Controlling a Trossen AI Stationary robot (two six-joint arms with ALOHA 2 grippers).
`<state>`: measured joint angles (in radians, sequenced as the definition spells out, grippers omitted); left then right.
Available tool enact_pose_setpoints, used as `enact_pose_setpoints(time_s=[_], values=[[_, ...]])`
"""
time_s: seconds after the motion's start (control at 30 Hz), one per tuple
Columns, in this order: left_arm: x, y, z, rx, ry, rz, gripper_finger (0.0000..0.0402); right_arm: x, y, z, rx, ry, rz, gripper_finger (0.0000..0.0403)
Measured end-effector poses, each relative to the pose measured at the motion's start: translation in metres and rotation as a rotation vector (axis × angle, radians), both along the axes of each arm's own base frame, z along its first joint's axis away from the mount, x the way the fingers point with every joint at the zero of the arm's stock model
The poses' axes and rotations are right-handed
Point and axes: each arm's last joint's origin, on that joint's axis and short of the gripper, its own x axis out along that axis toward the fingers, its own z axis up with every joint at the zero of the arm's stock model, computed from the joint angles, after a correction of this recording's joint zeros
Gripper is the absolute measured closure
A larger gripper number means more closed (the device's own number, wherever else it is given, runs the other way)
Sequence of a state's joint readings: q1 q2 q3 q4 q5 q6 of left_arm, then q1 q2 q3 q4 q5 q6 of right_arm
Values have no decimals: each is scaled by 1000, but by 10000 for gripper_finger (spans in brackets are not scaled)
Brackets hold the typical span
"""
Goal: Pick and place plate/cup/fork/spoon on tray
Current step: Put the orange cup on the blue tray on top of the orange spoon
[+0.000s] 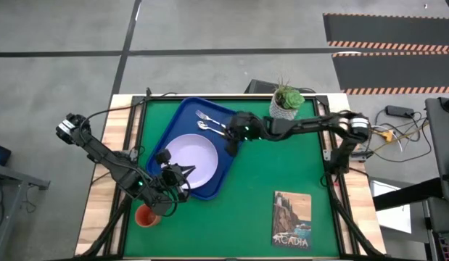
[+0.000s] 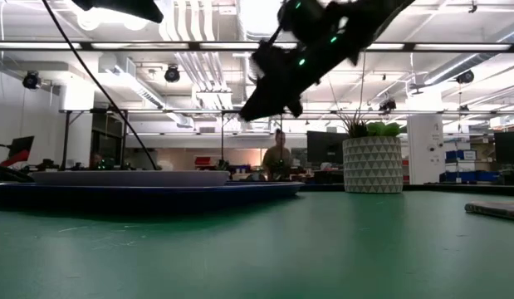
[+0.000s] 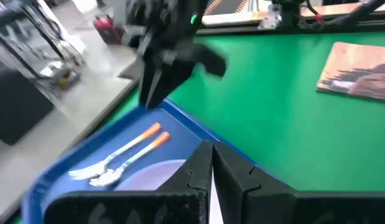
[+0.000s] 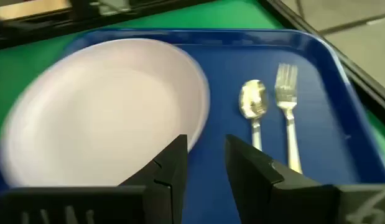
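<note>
The pale plate [image 1: 189, 158] lies on the blue tray [image 1: 182, 109]. The fork [image 1: 204, 115] and the spoon [image 1: 207, 125] lie side by side on the tray's far part; the right wrist view shows the spoon [image 4: 253, 102] next to the fork [image 4: 285, 84]. The orange-red cup [image 1: 145, 215] stands on the table off the tray's near left corner. My left gripper [image 1: 175, 176] is over the plate's near rim, its fingers [image 3: 232, 180] together. My right gripper [image 4: 208, 155] is open and empty above the tray, between the plate [image 4: 105, 118] and the spoon. My left gripper's shut fingers are high above the plate's near rim [image 3: 167, 174]. They do not touch it.
A white pot with a green plant [image 1: 286, 101] stands at the far edge, right of the tray. A picture book [image 1: 291, 220] lies at the near right. Bare green mat lies between the tray and the book.
</note>
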<state>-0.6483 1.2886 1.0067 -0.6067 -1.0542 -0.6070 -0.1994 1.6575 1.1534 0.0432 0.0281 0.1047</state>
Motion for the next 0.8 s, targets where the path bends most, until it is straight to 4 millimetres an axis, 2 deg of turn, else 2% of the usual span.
enact_pose_setpoints(time_s=[0.2,0.37,0.57,0.8], values=[[4,-2,-6,-28,2,15,402,-32,48,3,-56,-23,40,320],[14,1,-15,-60,22,43,402,-57,75,-2,-81,-72,66,334],[32,11,-30,-168,105,50,402,-82,93,-4,-73,-140,96,346],[54,28,-56,-268,243,78,402,-101,101,-3,-57,-179,121,351]])
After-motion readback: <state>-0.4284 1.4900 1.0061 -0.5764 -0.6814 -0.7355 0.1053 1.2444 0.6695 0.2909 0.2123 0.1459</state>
